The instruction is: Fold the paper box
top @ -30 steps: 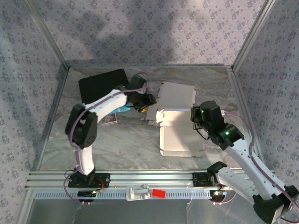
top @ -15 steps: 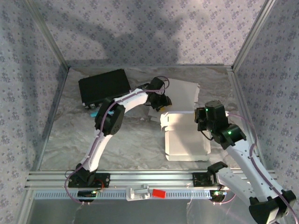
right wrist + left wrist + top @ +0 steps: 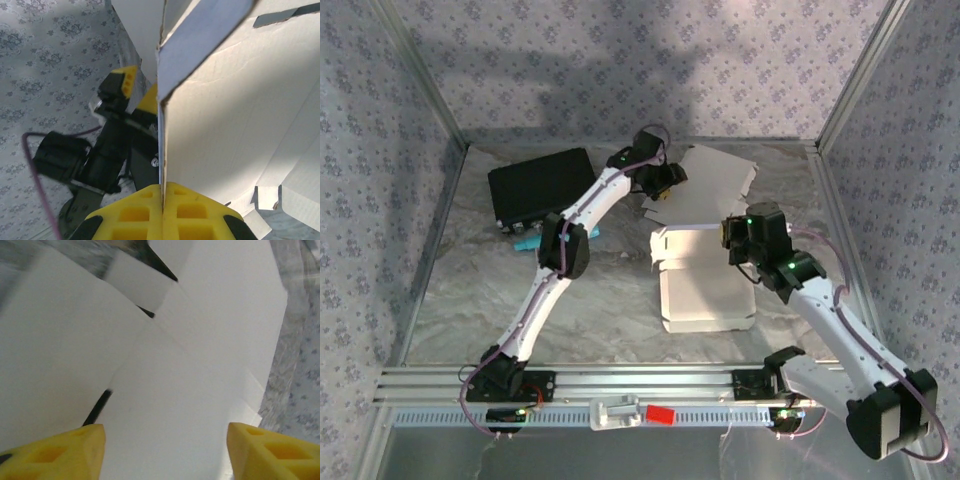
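The white paper box [image 3: 705, 290] lies partly unfolded mid-table, a separate cardboard sheet flat behind it. My left gripper [image 3: 665, 185] reaches over that sheet's left edge. In the left wrist view its yellow fingertips [image 3: 75, 450] stand wide apart, so the left gripper [image 3: 165, 452] is open, with the white cardboard [image 3: 165, 390] just beyond them and nothing pinched. My right gripper [image 3: 735, 240] is at the box's right side. Seen from the right wrist, this right gripper [image 3: 162, 200] is shut on a thin upright cardboard wall [image 3: 225, 115], and the left arm's gripper [image 3: 130, 95] shows behind it.
A black flat case [image 3: 542, 185] lies at the back left, with a small teal object [image 3: 525, 243] just in front of it. Metal frame posts and patterned walls close in the table on three sides. An aluminium rail [image 3: 620, 385] runs along the near edge.
The left arm has stretched back and to the right, from the box's left side to the separate sheet behind it, and its jaws have widened. That sheet has slid back and turned. The right gripper stays shut on the box.
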